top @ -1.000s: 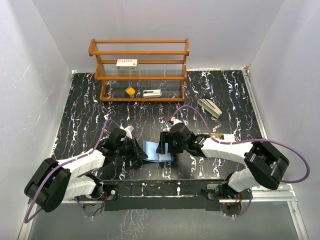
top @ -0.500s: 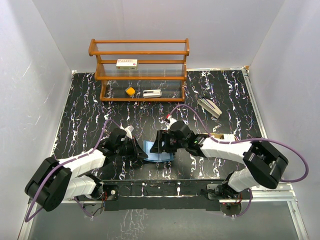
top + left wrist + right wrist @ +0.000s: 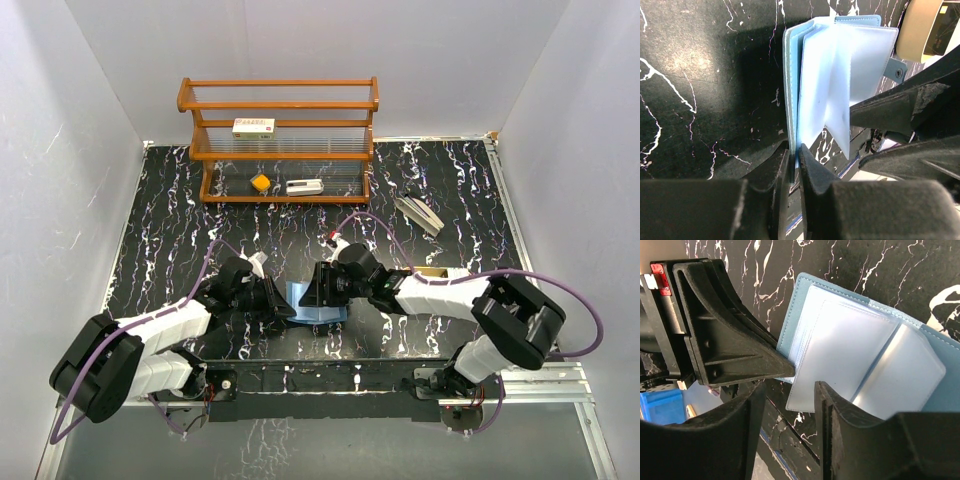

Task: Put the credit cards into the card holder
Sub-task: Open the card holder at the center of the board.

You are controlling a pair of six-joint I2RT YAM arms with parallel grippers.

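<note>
Two arms, left arm (image 3: 165, 325) and right arm (image 3: 430, 292): white shell links between chunky black joints, bolted to a black base rail (image 3: 320, 382) at frame bottom. A purple cable (image 3: 366, 213) loops along each. Left pincer (image 3: 795, 152) and right pincer (image 3: 788, 390): matte black, grainy wedge fingers. The left one has ribbed triangular sides and a red tag (image 3: 659, 276).

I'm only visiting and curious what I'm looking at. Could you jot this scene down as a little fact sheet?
Card holder: blue, open on the black marbled table, its clear sleeves fanned up
Left jaws: pinched shut on the holder's cover edge
Right jaws: apart, a sleeve's corner between them
Credit cards: small grey fan on the table, far right, none held
Background: wooden rack with a white box on a shelf
</note>
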